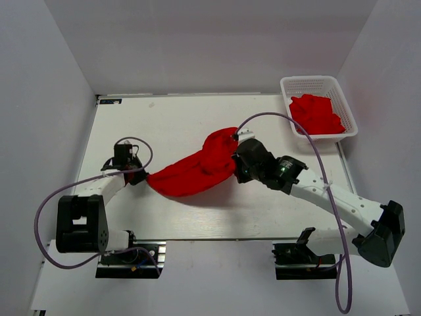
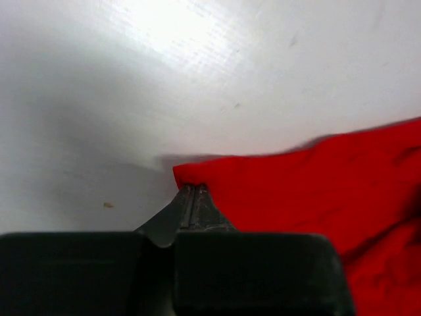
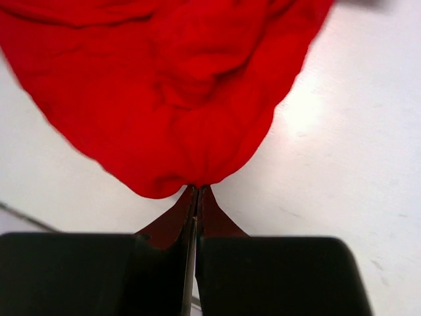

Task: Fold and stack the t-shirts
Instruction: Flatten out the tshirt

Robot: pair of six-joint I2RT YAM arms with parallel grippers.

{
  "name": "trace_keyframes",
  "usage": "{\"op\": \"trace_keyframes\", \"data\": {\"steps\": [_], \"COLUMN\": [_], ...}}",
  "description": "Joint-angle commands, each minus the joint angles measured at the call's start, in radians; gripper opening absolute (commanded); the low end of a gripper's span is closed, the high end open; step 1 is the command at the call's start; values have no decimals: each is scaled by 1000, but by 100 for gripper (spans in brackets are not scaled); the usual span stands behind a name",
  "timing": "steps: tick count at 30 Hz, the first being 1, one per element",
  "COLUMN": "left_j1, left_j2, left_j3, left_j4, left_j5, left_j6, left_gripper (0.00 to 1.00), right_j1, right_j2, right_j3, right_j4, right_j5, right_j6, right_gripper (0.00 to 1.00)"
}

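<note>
Across the middle of the white table [image 1: 171, 118] I have one red t-shirt [image 1: 194, 172] strung between both arms, bunched rather than flat. It runs from a narrow point at its near-left end up to a thicker, rounded wad at its far-right end.

On the left arm, the left gripper [image 1: 136, 176] sits at that narrow point. Through the left wrist camera I see the left gripper [image 2: 193, 197] with its two fingers pressed together and a corner of the red cloth [image 2: 316, 191] pinched at their tips. The rest of the shirt spreads away to the right of that view, with bare table beyond it.

On the right arm, the right gripper [image 1: 234, 159] is buried against the thick end of the shirt. The right wrist camera shows the right gripper [image 3: 196, 194] clamped tight on a fold of the cloth [image 3: 171, 92], which bulges beyond the tips in deep creases.

A shadow lies under the shirt's lower edge. I cannot tell from above whether its middle touches the table.

At the far right corner stands a white lattice basket [image 1: 287, 89], well apart from the held shirt. It holds a heap of red t-shirts [image 1: 317, 113], crumpled; I cannot count them.
</note>
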Motion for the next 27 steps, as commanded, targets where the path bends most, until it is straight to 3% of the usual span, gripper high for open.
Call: {"op": "trace_keyframes", "data": {"steps": [1, 6, 13, 17, 20, 23, 27], "left_j1": [17, 49, 118, 142, 152, 152, 152], "left_j2": [-23, 73, 189, 256, 322, 342, 342], "left_j3": [188, 563, 1061, 1358, 1651, 1745, 1746], "left_j4": [-12, -106, -265, -336, -413, -407, -381], "left_j5": [-34, -43, -43, -67, -68, -23, 47], "left_j6": [17, 80, 191, 253, 295, 295, 295], "left_gripper": [0, 0, 0, 0, 0, 0, 0], "right_j1": [-25, -75, -126, -141, -151, -155, -167], "right_j2": [-19, -9, -3, 24, 61, 89, 109], "right_j3": [132, 435, 681, 806, 902, 912, 899], "right_j4": [-44, -14, 167, 278, 267, 246, 227], "right_j5": [154, 264, 472, 475, 459, 449, 416], "right_j6": [-68, -188, -465, -632, -689, -699, -687], "right_gripper": [0, 0, 0, 0, 0, 0, 0]}}
